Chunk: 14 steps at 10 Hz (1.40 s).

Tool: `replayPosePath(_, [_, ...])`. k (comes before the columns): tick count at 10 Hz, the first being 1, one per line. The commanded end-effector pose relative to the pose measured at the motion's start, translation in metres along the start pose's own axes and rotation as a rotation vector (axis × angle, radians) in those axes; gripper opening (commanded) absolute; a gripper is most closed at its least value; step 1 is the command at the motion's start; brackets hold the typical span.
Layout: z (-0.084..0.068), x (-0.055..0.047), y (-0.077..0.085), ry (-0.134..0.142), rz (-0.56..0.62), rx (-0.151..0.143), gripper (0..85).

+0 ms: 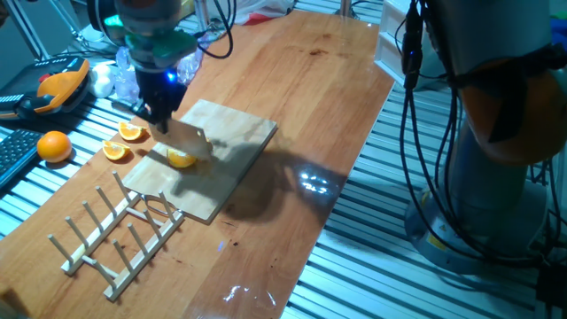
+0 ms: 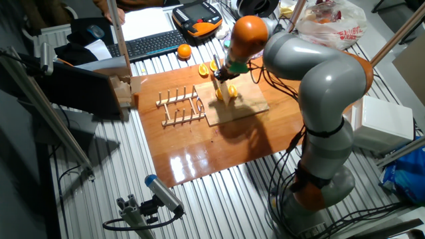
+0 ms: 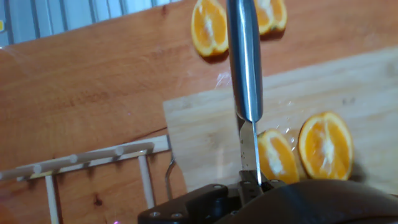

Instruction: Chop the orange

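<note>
The arm (image 2: 319, 99) is big, grey with orange joints; it rises from its base beside the table (image 1: 292, 168), bends at the elbow and reaches over the wooden top with the wrist pointing down. The wrist housing glows teal in one fixed view. The gripper (image 1: 159, 111) points straight down over the cutting board (image 1: 226, 151), clamped on a knife (image 3: 244, 56). In the hand view the steel handle runs up the frame centre and the thin blade edge drops toward the board. Fingers are hidden by the dark housing at the bottom of the frame.

The cutting board is pale wood, directly under the hand. A wooden dish rack (image 1: 115, 235) sits just off the board's edge, on the side away from the arm base.

The orange (image 3: 305, 149) lies on the board as two wedge pieces, cut faces up, right beside the blade, close together but apart. Two thin orange wedges (image 3: 211, 25) lie on the table past the knife handle, off the board. A whole orange (image 1: 54, 145) sits farther out, off the wooden top on the metal slats.

A plastic bag (image 2: 332, 23) behind the arm has red print, too small to read. No other legible writing.
</note>
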State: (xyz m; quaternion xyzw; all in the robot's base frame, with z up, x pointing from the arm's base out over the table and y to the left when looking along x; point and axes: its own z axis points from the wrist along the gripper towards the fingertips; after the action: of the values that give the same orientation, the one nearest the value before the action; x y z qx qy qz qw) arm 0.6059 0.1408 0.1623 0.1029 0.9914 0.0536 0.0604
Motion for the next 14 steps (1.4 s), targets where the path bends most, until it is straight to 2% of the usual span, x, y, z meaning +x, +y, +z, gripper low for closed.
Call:
replayPosePath(1, [0.0012, 0.002, 0.0011, 0.009, 0.009, -0.003, 0.0])
replayPosePath(2, [0.0022, 0.0038, 0.0026, 0.015, 0.012, -0.01, 0.0])
replayPosePath(4, [0.0024, 0.0048, 0.003, 0.016, -0.007, -0.004, 0.0])
replayPosePath(6, [0.0024, 0.0048, 0.003, 0.031, -0.069, 0.017, 0.0])
replayPosePath(8, [0.0024, 0.0048, 0.003, 0.036, -0.197, 0.003, 0.0])
replayPosePath(9, [0.0024, 0.0048, 0.003, 0.036, -0.224, 0.003, 0.0])
replayPosePath(11, [0.0024, 0.0048, 0.003, 0.051, -0.225, -0.008, 0.0])
replayPosePath(12, [0.0024, 0.0048, 0.003, 0.05, -0.21, -0.011, 0.0])
replayPosePath(13, [0.0024, 0.0048, 0.003, 0.054, -0.208, -0.022, 0.0])
replayPosePath(14, [0.0024, 0.0048, 0.003, 0.057, -0.2, -0.049, 0.0])
